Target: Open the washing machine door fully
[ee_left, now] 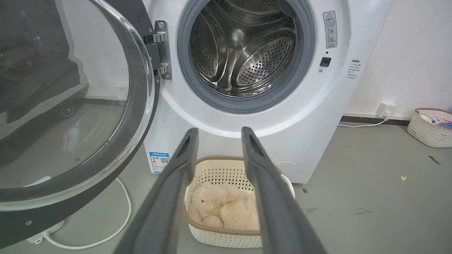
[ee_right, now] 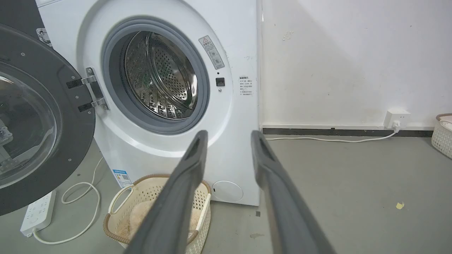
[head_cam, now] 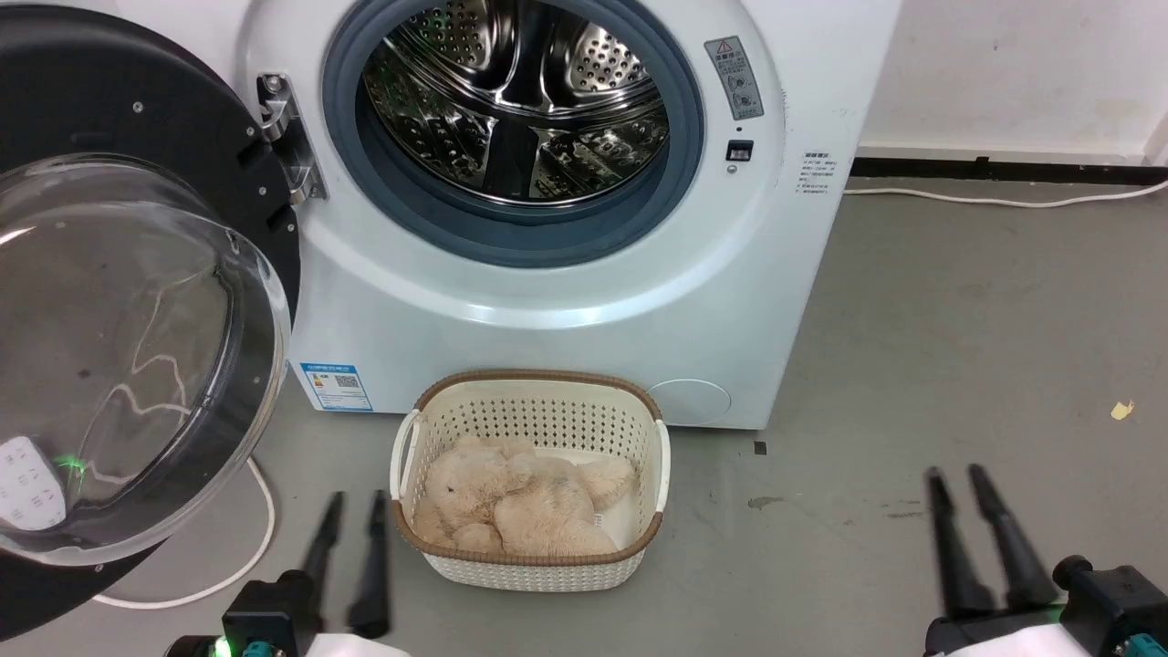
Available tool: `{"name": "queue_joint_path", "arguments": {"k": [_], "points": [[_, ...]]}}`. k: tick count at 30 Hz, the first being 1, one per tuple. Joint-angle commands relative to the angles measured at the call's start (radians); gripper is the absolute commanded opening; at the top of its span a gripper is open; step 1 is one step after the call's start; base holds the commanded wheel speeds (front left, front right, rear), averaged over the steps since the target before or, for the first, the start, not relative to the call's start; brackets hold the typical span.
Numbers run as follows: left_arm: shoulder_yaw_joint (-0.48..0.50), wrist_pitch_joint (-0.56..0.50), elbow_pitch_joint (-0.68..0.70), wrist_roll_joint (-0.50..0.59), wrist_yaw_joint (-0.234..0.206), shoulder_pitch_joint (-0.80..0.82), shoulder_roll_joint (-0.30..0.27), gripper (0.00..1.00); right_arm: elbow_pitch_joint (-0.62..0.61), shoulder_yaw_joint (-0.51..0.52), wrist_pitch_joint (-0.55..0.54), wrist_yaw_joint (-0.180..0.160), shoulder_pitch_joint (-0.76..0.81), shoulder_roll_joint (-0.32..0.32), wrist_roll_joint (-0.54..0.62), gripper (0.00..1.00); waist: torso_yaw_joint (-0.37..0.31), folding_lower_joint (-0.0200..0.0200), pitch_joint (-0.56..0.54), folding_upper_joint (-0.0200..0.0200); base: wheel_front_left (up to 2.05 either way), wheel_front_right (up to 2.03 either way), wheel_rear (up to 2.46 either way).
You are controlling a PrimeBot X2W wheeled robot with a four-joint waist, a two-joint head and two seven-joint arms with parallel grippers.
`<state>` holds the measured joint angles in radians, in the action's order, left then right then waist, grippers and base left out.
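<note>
The washing machine (head_cam: 584, 310) (ee_left: 300, 116) (ee_right: 233, 148) stands ahead, white, with its steel drum and grey-blue gasket bare. Its door (head_cam: 128, 347) (ee_left: 70, 106) (ee_right: 35, 120), glossy black with a bulging clear glass bowl, hangs swung out wide on the left hinge, toward me. Low at the left my left gripper (head_cam: 355, 497) (ee_left: 219, 129) is open and holds nothing, a short way right of the door's lower rim. My right gripper (head_cam: 956, 472) (ee_right: 229, 133) is open and empty too, over the bare floor to the right of the washer.
A cream perforated basket (head_cam: 538, 429) (ee_left: 219, 169) (ee_right: 148, 183) holding a beige plush toy (head_cam: 520, 506) sits on the floor against the washer's front. A white power strip (ee_right: 37, 213) and cable lie under the door. Another basket (ee_left: 430, 127) stands by the far right wall.
</note>
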<state>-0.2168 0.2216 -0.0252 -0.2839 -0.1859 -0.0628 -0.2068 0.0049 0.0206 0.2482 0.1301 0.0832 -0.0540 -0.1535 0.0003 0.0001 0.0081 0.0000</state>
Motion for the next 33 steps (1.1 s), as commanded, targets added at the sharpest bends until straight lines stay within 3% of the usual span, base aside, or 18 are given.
{"name": "queue_joint_path", "arguments": {"k": [1, 33], "points": [[0.0, 0.0, 0.0, 0.0, 0.0, 0.0, 0.0, 0.0, 0.0, 0.0, 0.0, 0.0, 0.0, 0.0, 0.0, 0.0, 0.0, 0.0, 0.0, 0.0, 0.0, 0.0, 0.0], [0.057, -0.059, 0.007, 0.075, 0.049, 0.017, 0.041, 0.0, -0.001, -0.005, -0.065, 0.0, -0.022, 0.001, 0.04, 0.0, 0.0, -0.0001, -0.002, 0.0, 0.0, 0.0, 0.0]]}}
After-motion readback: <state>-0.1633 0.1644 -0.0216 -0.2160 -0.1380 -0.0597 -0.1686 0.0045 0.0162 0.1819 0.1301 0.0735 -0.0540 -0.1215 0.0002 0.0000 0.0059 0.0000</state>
